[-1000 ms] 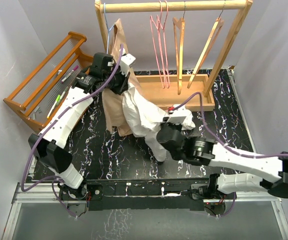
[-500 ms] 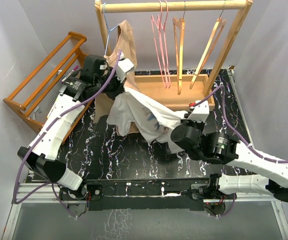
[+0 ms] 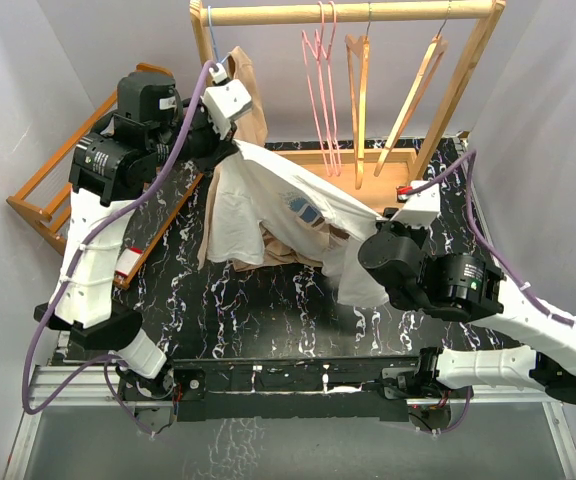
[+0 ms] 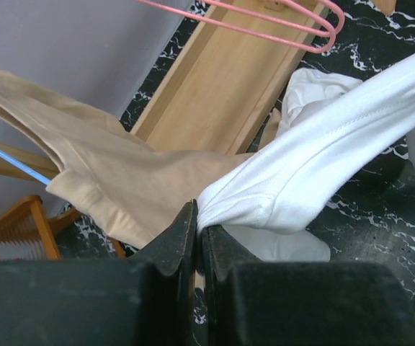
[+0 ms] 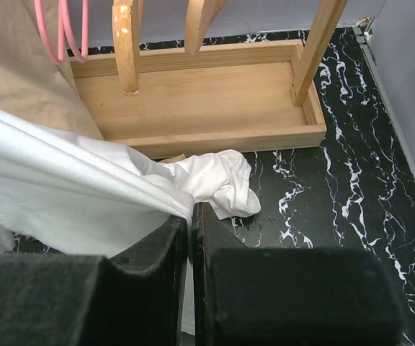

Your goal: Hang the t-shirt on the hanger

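The white t-shirt (image 3: 268, 205) hangs stretched between both grippers above the black marble table, its blue graphic (image 3: 304, 208) facing up. My left gripper (image 3: 232, 148) is shut on the shirt's upper left corner, close to the rack's left post. In the left wrist view the gripper (image 4: 197, 216) pinches a bunched seam of the t-shirt (image 4: 315, 166). My right gripper (image 3: 376, 240) is shut on the upper right part; the right wrist view shows the gripper (image 5: 190, 213) clamping the t-shirt (image 5: 70, 187). The pink hanger (image 3: 318, 90) hangs on the rack rail, apart from the shirt.
The wooden rack (image 3: 348, 12) stands at the back on a tray base (image 5: 207, 101). Two light-wood hangers (image 3: 360, 100) hang right of the pink one. A beige garment (image 3: 246, 95) hangs on a blue hanger at the rack's left. A slatted wooden crate (image 3: 58, 170) stands at the left.
My left arm has lifted and swung left and back while the right gripper pulled to the right. The bunched t-shirt has been spread out between them, showing its graphic.
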Tool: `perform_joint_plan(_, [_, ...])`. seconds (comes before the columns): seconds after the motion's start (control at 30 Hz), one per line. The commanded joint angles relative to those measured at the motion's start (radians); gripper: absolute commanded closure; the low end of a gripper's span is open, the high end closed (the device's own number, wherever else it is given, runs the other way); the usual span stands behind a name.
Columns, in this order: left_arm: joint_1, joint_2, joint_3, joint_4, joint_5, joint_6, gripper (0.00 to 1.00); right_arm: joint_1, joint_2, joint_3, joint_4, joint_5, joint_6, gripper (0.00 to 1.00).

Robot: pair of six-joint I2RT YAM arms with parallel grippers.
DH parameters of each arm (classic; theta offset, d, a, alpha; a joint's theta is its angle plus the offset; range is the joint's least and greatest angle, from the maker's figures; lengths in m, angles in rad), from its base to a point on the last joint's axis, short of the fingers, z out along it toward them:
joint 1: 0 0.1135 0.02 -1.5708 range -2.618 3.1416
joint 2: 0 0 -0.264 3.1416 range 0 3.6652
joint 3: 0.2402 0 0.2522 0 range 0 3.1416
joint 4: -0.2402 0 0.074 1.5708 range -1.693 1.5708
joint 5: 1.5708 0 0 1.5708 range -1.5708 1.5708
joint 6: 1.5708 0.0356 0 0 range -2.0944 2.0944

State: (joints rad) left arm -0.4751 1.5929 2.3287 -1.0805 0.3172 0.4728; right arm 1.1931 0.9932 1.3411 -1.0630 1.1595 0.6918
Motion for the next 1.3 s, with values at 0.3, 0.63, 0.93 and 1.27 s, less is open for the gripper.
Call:
perform_joint_plan(0.3, [0.009, -0.051, 0.051, 0.189, 0.064, 0.050, 1.00, -0.011, -0.037, 0.173, 0.318, 0.179, -0.515, 0.92])
perform_joint_plan(0.63, [0.009, -0.080, -0.026, 0.403, 0.031, 0.050, 1.00, -0.011, -0.082, 0.110, 1.105, 0.228, -1.295, 0.92])
perform_joint_plan(0.93, [0.010, -0.062, 0.037, 0.548, 0.024, 0.015, 1.00, -0.011, -0.073, 0.165, 1.196, 0.228, -1.409, 0.92])
perform_joint_plan(1.27, [0.007, -0.218, -0.498, 0.446, 0.138, -0.033, 1.00, -0.008, -0.133, -0.094, 1.199, 0.351, -1.329, 0.92])
